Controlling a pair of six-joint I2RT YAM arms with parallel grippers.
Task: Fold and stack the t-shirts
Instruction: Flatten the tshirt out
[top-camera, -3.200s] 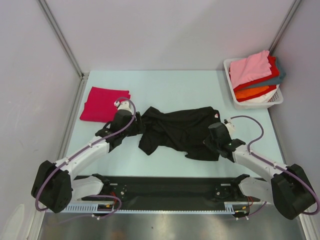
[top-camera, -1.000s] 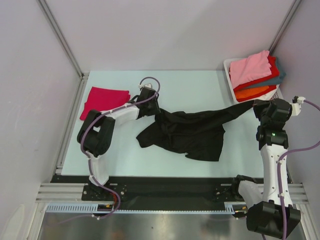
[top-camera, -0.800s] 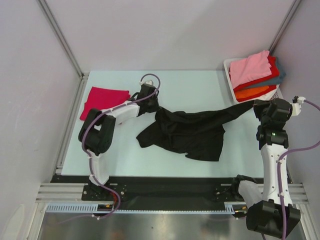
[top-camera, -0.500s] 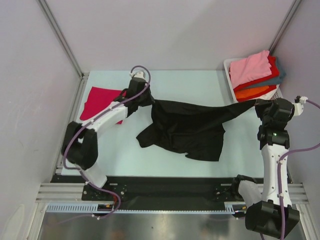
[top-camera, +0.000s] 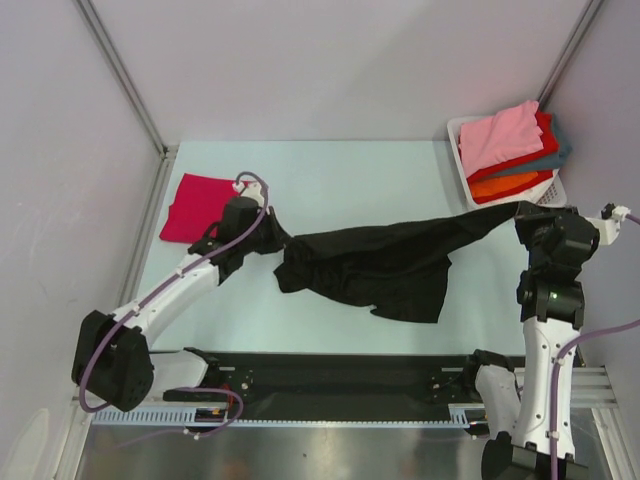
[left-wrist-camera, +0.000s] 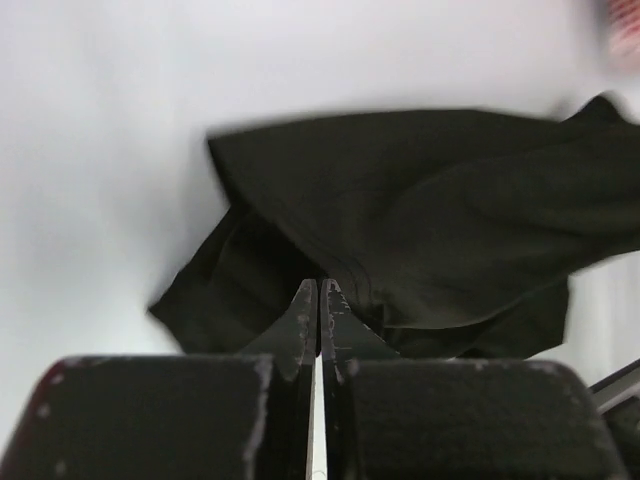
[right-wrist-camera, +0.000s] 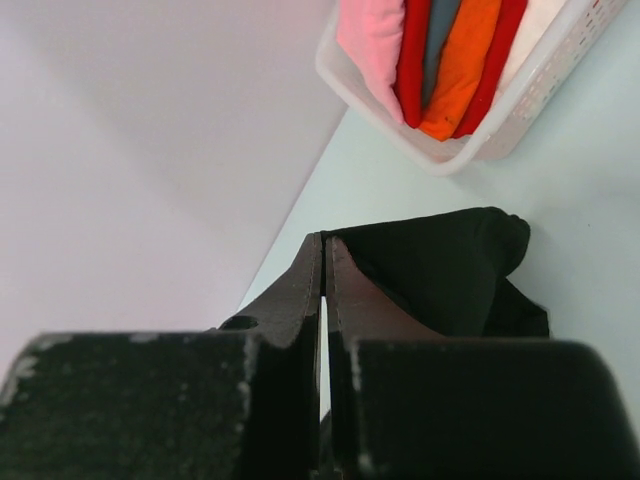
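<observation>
The left gripper (left-wrist-camera: 318, 292) is pinched closed on one edge of the large black soft-cloth t-shirt (top-camera: 380, 265). The right gripper (right-wrist-camera: 324, 248) is likewise clamped on the opposite end, near the white slatted plastic basket (top-camera: 456, 148). The shirt stretches between them, sagging crumpled onto the pale table (top-camera: 350, 180), not yet flattened or folded. One folded magenta shirt (top-camera: 205, 205) lies at the left, and the basket's coloured shirts (top-camera: 500, 135) are untouched.
</observation>
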